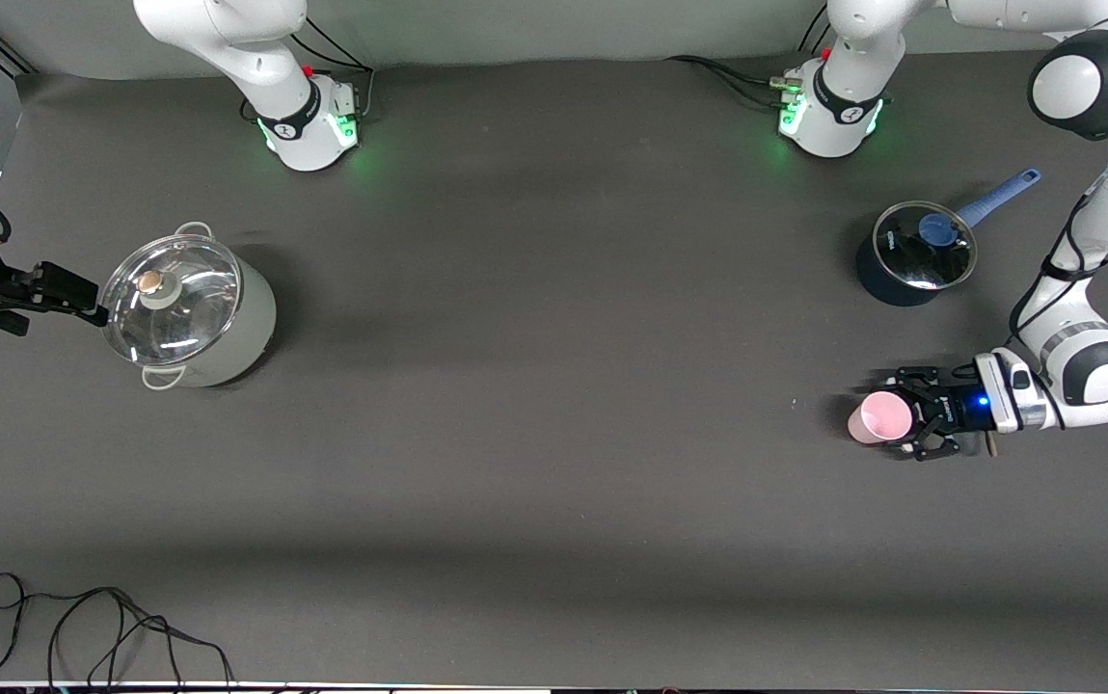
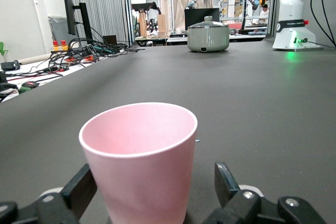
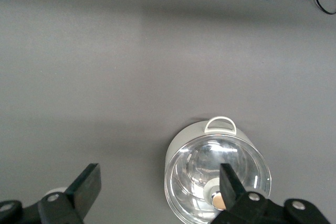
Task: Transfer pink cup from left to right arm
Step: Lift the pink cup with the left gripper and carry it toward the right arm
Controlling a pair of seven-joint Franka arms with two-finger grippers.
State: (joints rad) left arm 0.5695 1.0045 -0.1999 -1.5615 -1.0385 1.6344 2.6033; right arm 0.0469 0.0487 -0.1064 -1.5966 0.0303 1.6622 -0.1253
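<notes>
Pink cup [image 1: 879,417] sits at the left arm's end of the surface [image 1: 554,434], nearer the front camera than the dark blue saucepan [image 1: 912,255] with its glass lid and blue handle. It appears upright, mouth open, low at the surface; whether its base rests there or is just lifted, I cannot tell.

Left gripper [image 1: 912,421] is at the cup. In the left wrist view the cup [image 2: 139,161] fills the space between the two fingers [image 2: 227,182], but a sliver of gap shows at each side, so the fingers look spread around it, not yet pinching. Judgement: grasp is being set up, not secured.

Right gripper [image 1: 62,289] hangs well apart, at the right arm's end, just beside the large grey-green pot [image 1: 192,308], which is far from the saucepan. Right wrist view shows its fingers [image 3: 86,184] parted, nothing between them, the pot [image 3: 218,174] below. This arm waits.

Progress, as judged: early. Left to do: close on the cup, lift, carry it toward mid-surface, bring the right gripper to meet it, pass it over, release.
</notes>
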